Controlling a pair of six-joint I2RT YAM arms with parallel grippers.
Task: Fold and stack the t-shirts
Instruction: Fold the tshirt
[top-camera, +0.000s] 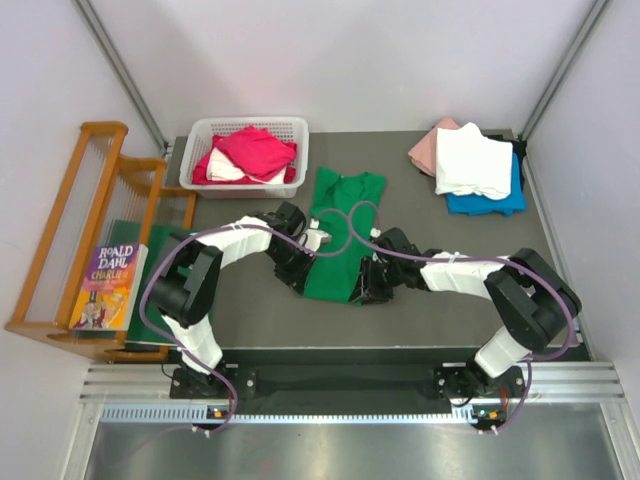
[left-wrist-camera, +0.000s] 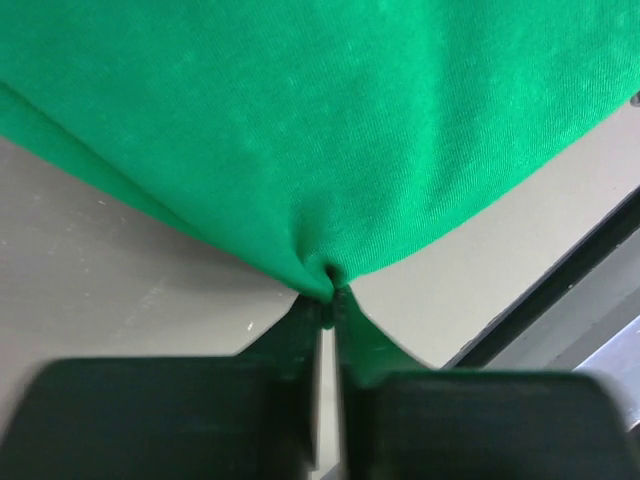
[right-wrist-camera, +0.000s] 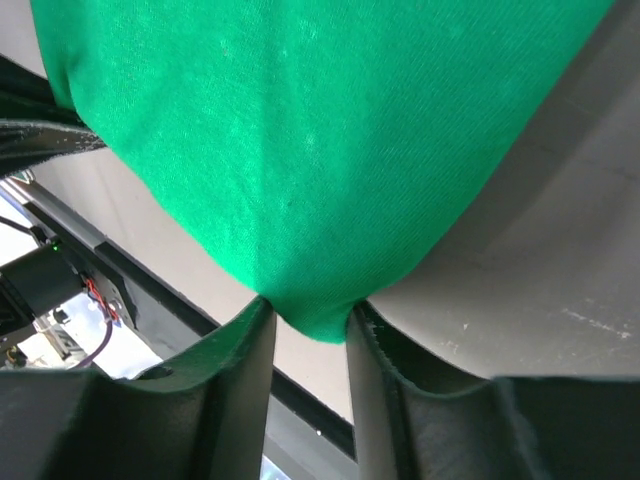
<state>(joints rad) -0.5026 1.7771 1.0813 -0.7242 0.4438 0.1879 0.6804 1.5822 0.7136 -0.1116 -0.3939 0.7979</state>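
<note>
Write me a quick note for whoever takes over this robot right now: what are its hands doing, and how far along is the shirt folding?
Left gripper: shut on one near corner of the green t-shirt, cloth pinched tight.
Right gripper: jaws either side of the other near corner; firm grip unclear.
The green t-shirt lies between the arms, partly folded.
Done: pink t-shirt, white t-shirt and blue t-shirt folded and stacked at far right, white on top.
Left: finish folding the green one and stack it, then the magenta t-shirt and white cloth in the white basket.
</note>
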